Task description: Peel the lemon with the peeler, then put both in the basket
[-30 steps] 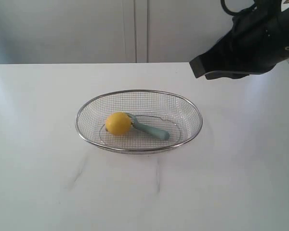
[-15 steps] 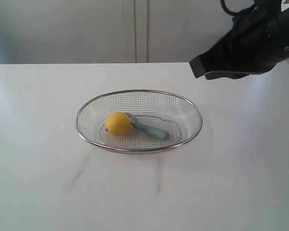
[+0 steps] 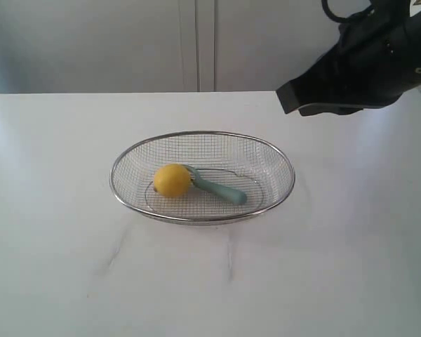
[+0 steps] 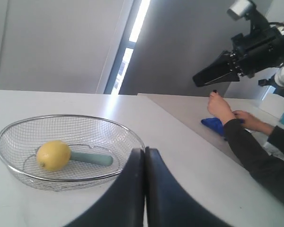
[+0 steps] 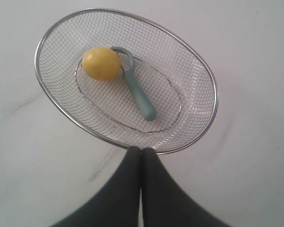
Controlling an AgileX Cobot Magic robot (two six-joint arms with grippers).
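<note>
The silver wire-mesh basket (image 3: 133,158) stands mid-table. Inside it lies the yellow lemon (image 3: 172,180), with the teal-handled peeler (image 3: 221,189) beside it, blade head against the fruit. All three also show in the left wrist view: basket (image 4: 128,133), lemon (image 4: 53,155), peeler (image 4: 92,158), and in the right wrist view: basket (image 5: 199,71), lemon (image 5: 101,63), peeler (image 5: 139,97). My right gripper (image 3: 289,99) hovers high at the upper right, away from the basket, shut and empty (image 5: 142,150). My left gripper (image 4: 145,150) is shut and empty, outside the basket; it is out of the exterior view.
The white table (image 3: 337,267) extends all round the basket. In the left wrist view a person's arm (image 4: 248,142) rests on a neighbouring surface beside a blue object (image 4: 213,124), beyond the table's edge.
</note>
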